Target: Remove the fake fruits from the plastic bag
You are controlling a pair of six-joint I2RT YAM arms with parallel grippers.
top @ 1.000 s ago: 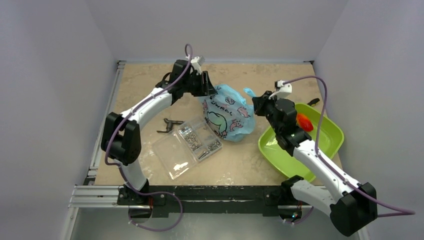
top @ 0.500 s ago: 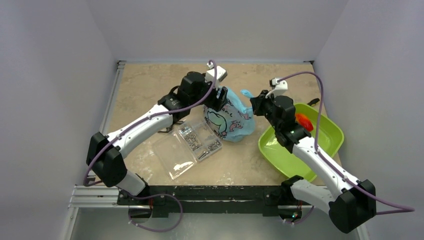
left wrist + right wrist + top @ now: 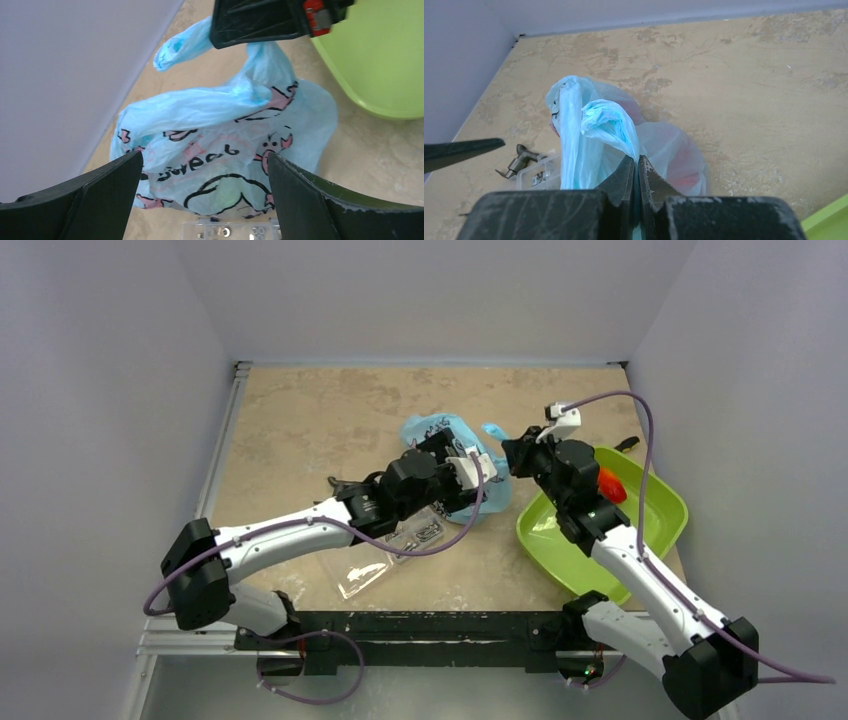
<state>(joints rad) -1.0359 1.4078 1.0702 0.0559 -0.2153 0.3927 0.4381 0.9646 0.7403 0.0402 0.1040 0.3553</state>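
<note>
The light-blue printed plastic bag lies mid-table and fills the left wrist view. My right gripper is shut on a bunched handle of the bag, pinched at its fingertips. My left gripper hovers at the bag's near side, open wide, its jaws framing the bag without touching it. A green fruit and a red fruit show faintly through the plastic. One red fake fruit lies in the lime-green tray.
A clear compartment box with small metal parts sits just near of the bag, under the left arm. A dark metal tool lies beside it. The green tray's rim is close to the bag's right side.
My left arm swung from the bag's far-left side round to its near side, over the clear box, and its gripper opened wide. The right gripper kept its pinch on the handle.
</note>
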